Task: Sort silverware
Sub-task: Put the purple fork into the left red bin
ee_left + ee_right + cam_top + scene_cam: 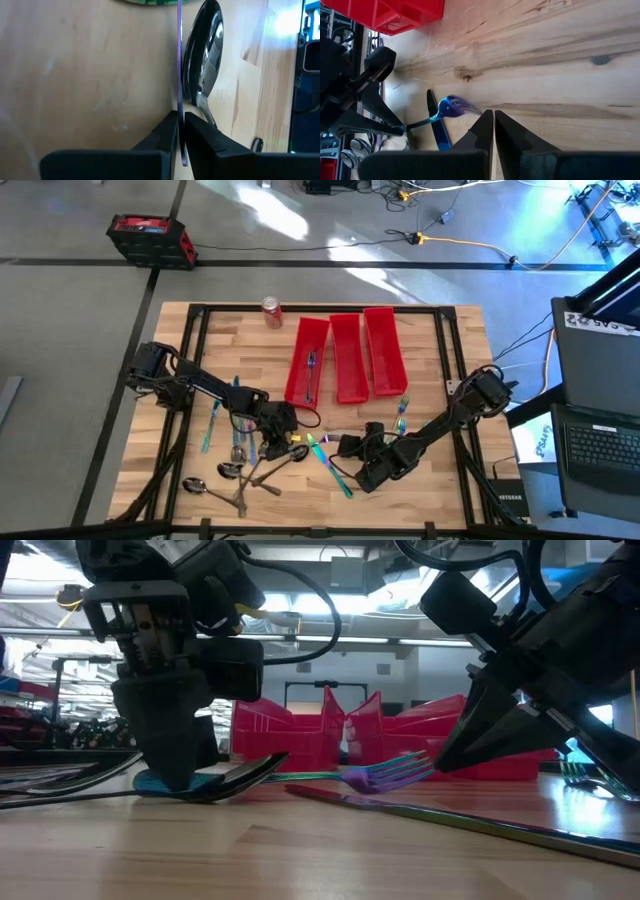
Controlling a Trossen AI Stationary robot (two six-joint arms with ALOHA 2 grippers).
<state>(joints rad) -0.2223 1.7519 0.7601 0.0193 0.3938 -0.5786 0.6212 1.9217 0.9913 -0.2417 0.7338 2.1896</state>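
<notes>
Left gripper (179, 131) pinches a thin purple handle (179, 60) beside a glossy spoon (202, 55); right gripper (493, 131) closed on the tips of the fork's tines, above wooden counter (560, 75).

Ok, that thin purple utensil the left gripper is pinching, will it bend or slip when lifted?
Probably stiff: the utensil looks like slim metal. It may slip or swivel, since the left gripper pinches it only near one end and its surface looks glossy. The spoon lying close beside it might get nudged.

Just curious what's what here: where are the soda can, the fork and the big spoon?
Soda can (271, 311): high view, its side.
Fork (385, 774): low view, its tines.
Spoon (202, 55): left wrist view, its bowl.
</notes>
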